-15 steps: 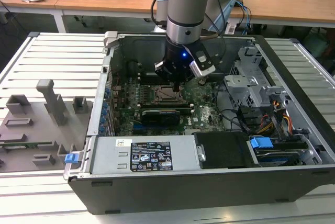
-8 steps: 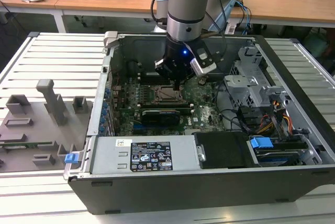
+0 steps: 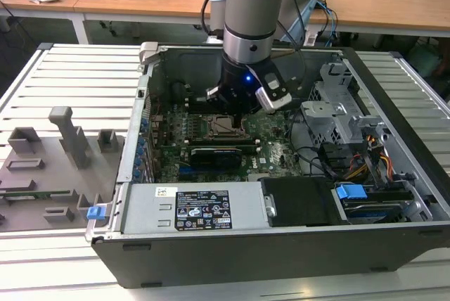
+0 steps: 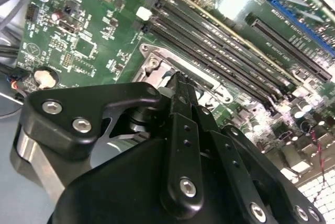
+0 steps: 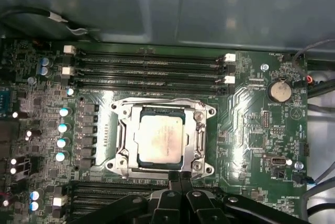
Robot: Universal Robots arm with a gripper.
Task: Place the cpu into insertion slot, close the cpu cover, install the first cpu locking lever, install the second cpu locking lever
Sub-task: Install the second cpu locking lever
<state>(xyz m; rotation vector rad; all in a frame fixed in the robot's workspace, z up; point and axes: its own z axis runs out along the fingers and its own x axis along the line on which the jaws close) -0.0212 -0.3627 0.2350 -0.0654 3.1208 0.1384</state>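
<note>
The gripper (image 5: 180,182), fingers pressed together on nothing, hovers at the socket's edge; just beyond it the cpu (image 5: 159,138) sits seated under the closed cpu cover (image 5: 199,132), levers apparently remaining.

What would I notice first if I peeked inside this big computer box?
Probably the shiny silver cpu, lying flat in its slot in the middle of the green board with the cpu cover framing it. In the exterior view, the big grey robot arm reaches down into the open computer case. Its black claw hangs just beside the socket's edge.
</note>
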